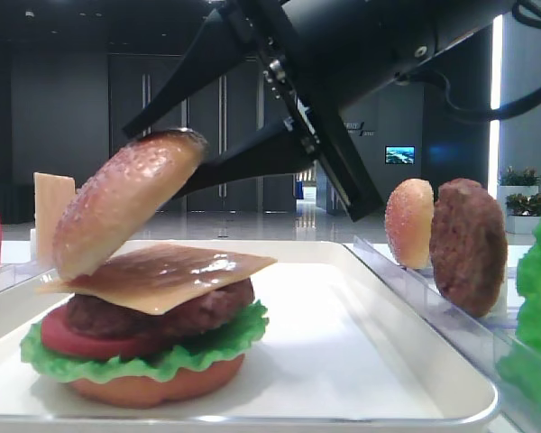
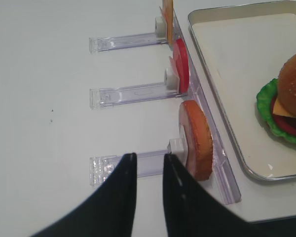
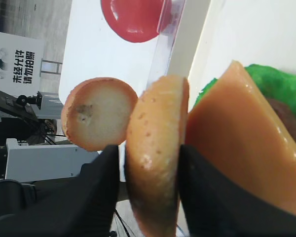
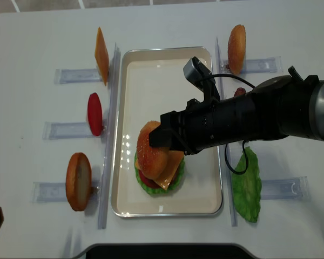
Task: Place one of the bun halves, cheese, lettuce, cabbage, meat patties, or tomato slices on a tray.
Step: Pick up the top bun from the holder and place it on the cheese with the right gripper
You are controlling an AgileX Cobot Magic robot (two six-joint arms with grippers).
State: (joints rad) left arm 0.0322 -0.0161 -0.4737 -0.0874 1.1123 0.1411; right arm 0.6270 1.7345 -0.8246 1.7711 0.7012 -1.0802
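Note:
On the white tray [image 1: 361, 361] stands a stack: flat bun bottom [image 1: 153, 388], lettuce [image 1: 207, 347], tomato slice [image 1: 72, 343], meat patty [image 1: 198, 311] and a cheese [image 1: 176, 271] square on top. The domed speckled bun top [image 1: 126, 203] leans tilted, its low edge on the cheese. My right gripper [image 3: 149, 148] straddles this bun top [image 3: 155, 158]; its jaws are slightly parted, with a thin gap at one finger. From above, it [image 4: 162, 137] reaches over the tray's middle. My left gripper [image 2: 149, 155] hangs mostly shut and empty over a clear rack [image 2: 123, 165].
Clear racks flank the tray. The right rack holds a small pale bun half [image 1: 408, 221], a patty [image 1: 469, 244] and lettuce [image 4: 247, 186]. The left one holds a cheese slice [image 4: 101, 55], a tomato slice [image 2: 181, 64] and a bun half [image 2: 196, 140].

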